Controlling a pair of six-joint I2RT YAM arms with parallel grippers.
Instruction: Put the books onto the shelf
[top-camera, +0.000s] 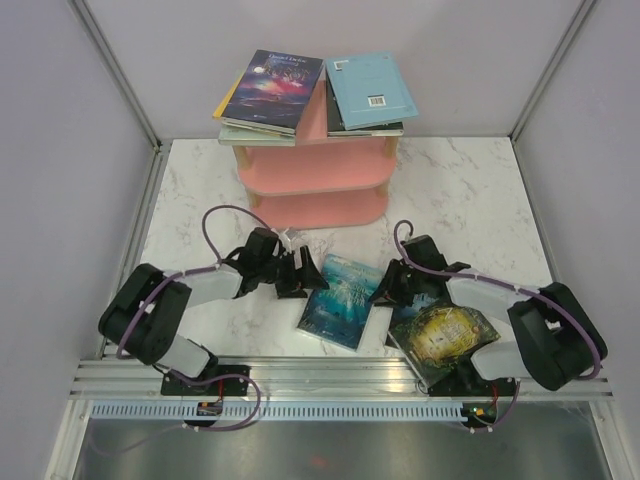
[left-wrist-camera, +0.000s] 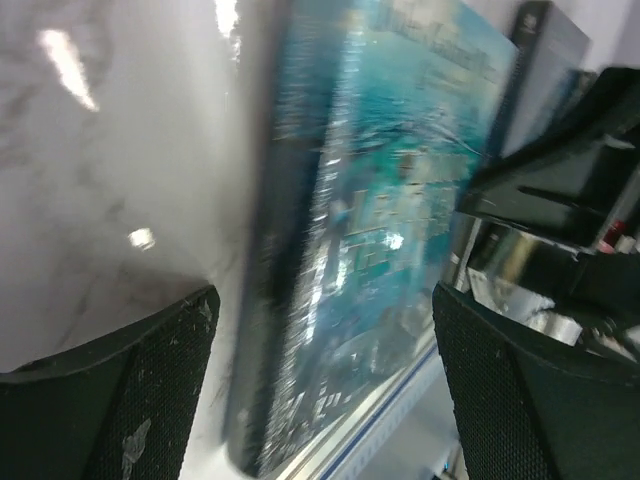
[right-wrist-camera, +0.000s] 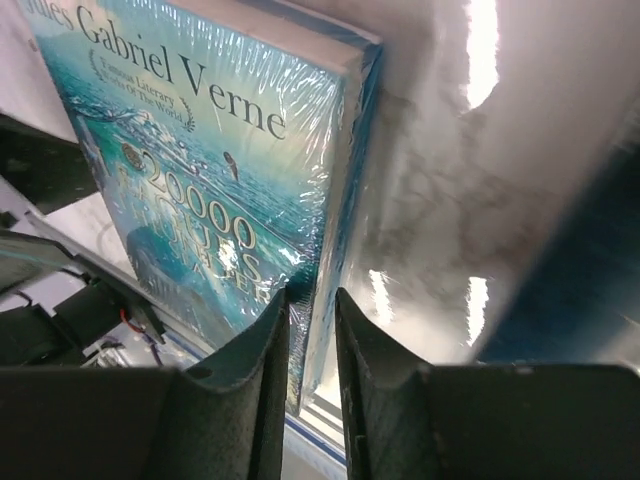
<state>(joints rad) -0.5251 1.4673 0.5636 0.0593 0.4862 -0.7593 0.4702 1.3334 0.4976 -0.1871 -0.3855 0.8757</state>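
Observation:
The pink shelf (top-camera: 315, 170) stands at the back of the marble table. On its top board lie stacked books, a purple galaxy one (top-camera: 272, 88) on the left pile and a light blue one (top-camera: 368, 92) on the right pile. A teal book (top-camera: 340, 300) (left-wrist-camera: 380, 230) (right-wrist-camera: 210, 170) lies between my two grippers. My left gripper (top-camera: 300, 272) (left-wrist-camera: 322, 300) is open, its pads wide on either side of the teal book's left end. My right gripper (top-camera: 385, 290) (right-wrist-camera: 312, 298) is shut on the teal book's right edge. A green-gold book (top-camera: 445, 335) lies under the right arm.
A metal rail (top-camera: 340, 382) runs along the table's near edge, close to the teal book's lower corner. Grey walls enclose the table on the left, right and back. The shelf's two lower boards (top-camera: 320, 210) show no books.

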